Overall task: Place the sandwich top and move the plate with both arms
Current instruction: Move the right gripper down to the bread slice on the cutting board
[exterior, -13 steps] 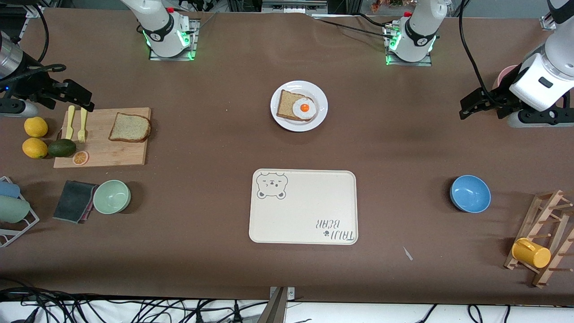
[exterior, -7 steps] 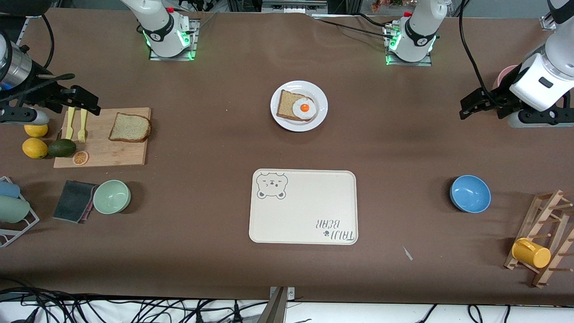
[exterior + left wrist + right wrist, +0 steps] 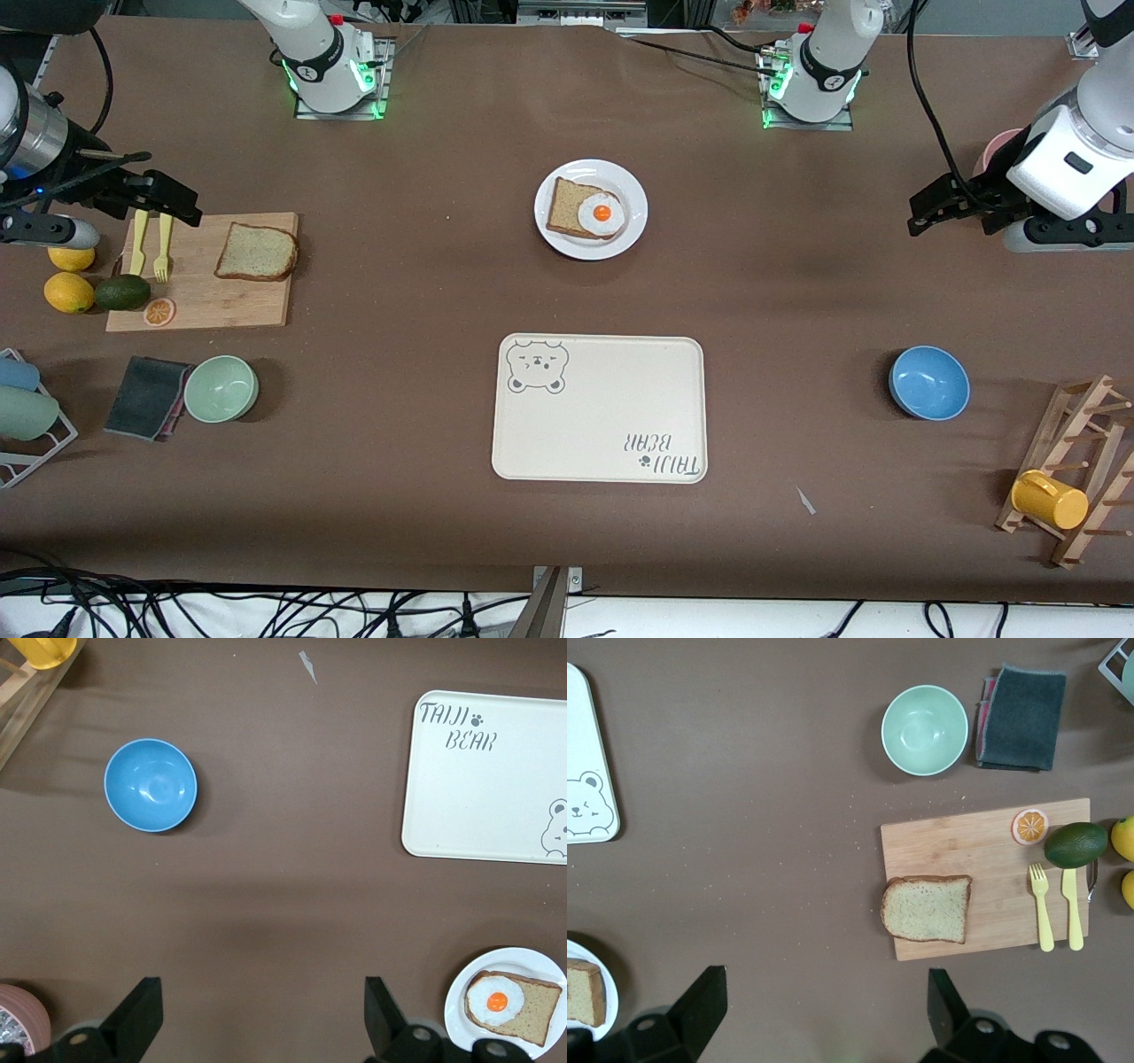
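The sandwich top (image 3: 257, 252), a plain brown bread slice, lies on a wooden cutting board (image 3: 221, 306) at the right arm's end of the table; the right wrist view shows the slice (image 3: 927, 908) too. The white plate (image 3: 591, 250) sits mid-table near the arms' bases and carries a bread slice with a fried egg (image 3: 601, 213). My right gripper (image 3: 180, 206) hangs open and empty over the board's edge by the yellow cutlery. In its own view the right gripper (image 3: 824, 974) is over bare table beside the board. My left gripper (image 3: 917, 214), (image 3: 261, 988) waits open and empty at its own end.
A cream bear-print tray (image 3: 599, 416) lies nearer the camera than the plate. A blue bowl (image 3: 928, 382) and a rack with a yellow mug (image 3: 1049, 499) stand at the left arm's end. A green bowl (image 3: 221, 388), dark cloth (image 3: 146, 396), lemons (image 3: 68, 291) and avocado (image 3: 121, 291) surround the board.
My right gripper has shifted a little toward the bread slice, over the board's edge. The left arm and everything on the table have stayed put.
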You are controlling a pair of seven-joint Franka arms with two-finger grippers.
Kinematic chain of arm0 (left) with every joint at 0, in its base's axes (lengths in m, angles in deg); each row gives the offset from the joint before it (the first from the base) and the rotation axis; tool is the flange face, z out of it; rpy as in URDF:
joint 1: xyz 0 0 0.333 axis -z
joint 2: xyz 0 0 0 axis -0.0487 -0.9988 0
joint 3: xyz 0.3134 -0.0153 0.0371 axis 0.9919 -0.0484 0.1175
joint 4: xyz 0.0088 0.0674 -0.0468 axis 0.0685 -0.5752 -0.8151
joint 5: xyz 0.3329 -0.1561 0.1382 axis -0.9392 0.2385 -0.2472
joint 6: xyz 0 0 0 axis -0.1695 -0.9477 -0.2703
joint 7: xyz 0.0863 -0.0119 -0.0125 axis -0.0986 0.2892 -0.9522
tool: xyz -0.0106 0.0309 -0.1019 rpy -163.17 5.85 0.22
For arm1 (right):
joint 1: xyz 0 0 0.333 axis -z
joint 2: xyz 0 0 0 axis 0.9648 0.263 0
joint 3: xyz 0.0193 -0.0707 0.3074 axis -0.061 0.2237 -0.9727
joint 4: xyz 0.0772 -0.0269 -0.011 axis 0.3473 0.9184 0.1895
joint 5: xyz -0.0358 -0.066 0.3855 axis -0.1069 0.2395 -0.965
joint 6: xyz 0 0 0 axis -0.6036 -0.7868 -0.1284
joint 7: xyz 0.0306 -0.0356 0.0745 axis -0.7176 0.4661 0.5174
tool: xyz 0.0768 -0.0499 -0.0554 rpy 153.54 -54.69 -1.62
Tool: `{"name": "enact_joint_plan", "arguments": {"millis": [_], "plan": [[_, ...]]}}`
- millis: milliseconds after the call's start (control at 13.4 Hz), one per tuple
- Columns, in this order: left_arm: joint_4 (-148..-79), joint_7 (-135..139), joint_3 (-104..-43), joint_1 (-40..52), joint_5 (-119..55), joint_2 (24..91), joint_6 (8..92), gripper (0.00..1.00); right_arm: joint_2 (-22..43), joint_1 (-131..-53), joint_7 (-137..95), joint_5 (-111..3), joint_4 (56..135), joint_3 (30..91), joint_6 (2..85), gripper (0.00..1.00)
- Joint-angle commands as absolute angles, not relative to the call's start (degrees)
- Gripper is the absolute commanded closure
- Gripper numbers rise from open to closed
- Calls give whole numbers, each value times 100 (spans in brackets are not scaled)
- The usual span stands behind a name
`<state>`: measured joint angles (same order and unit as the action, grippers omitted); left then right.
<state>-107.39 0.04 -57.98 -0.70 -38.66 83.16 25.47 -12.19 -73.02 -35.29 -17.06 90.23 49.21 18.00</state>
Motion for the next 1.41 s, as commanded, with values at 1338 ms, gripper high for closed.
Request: {"name": "enact_joint_plan", "arguments": {"millis": [1338], "plan": [[-10549,-11,-5816,-77,-4072,8229,2401,0,-1078,-8091,-4002,81,12249,4802,4419,0]]}}
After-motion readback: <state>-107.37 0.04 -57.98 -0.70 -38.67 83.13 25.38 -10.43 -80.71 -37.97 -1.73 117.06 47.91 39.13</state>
